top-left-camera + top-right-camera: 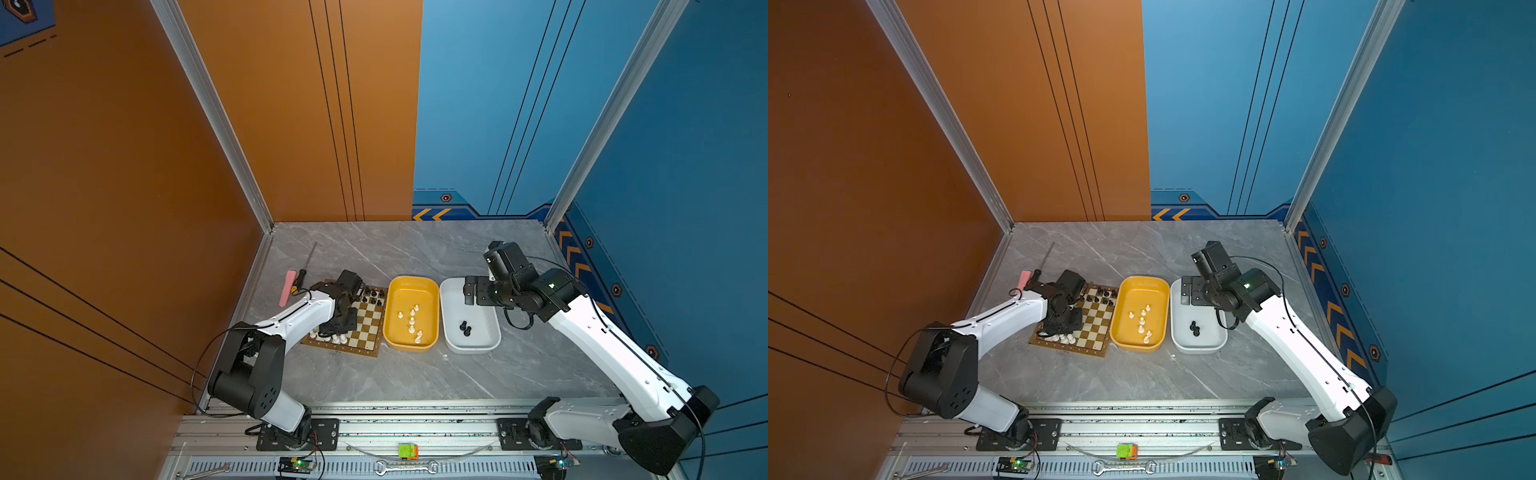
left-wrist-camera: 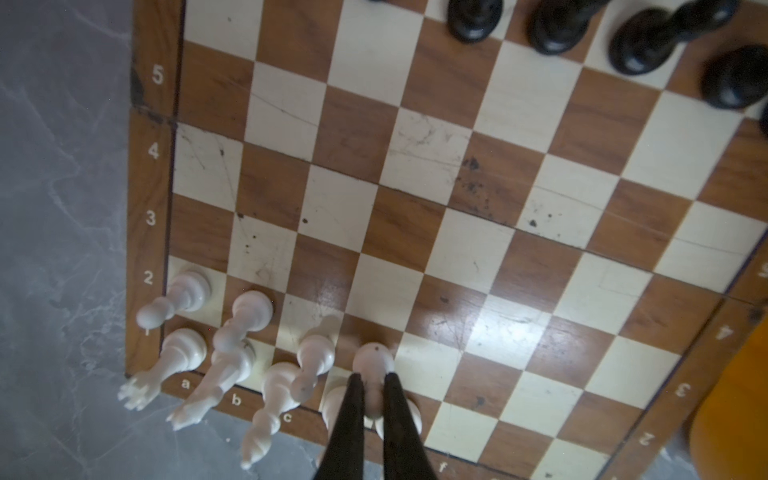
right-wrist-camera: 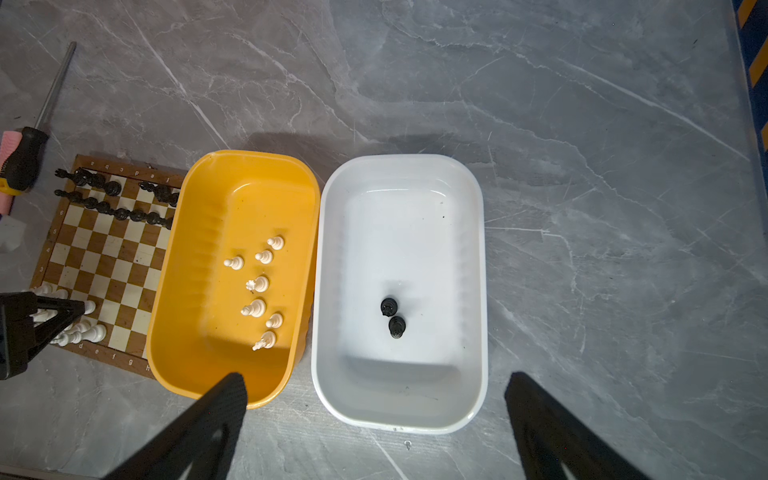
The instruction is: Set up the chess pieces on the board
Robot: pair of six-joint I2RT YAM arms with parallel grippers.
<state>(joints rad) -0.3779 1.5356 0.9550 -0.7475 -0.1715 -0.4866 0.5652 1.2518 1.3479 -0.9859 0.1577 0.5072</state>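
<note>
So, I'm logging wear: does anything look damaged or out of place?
The brown-and-cream chessboard has a dark chipped-looking mark on its rim beside the 5, plus scuffed, speckled squares. A black-handled screwdriver lies beside it.

The counter (image 1: 415, 374) carries 1 board (image 1: 365, 328) and 2 tubs: 1 yellow tub (image 3: 174, 291) and 1 white tub (image 3: 473, 291). The yellow tub has 7 white pieces (image 3: 258, 284) in it, the white tub 2 black pieces (image 3: 389, 306). On the board, the left wrist view shows 6 white pieces clear of the left gripper (image 2: 374, 376), 1 white piece (image 2: 373, 357) pinched in it, and others partly hidden behind it. Black pieces on the board fill 2 rows, too crowded to count. Also 1 screwdriver (image 3: 25, 153) and 1 pink bar (image 1: 287, 286).
</note>
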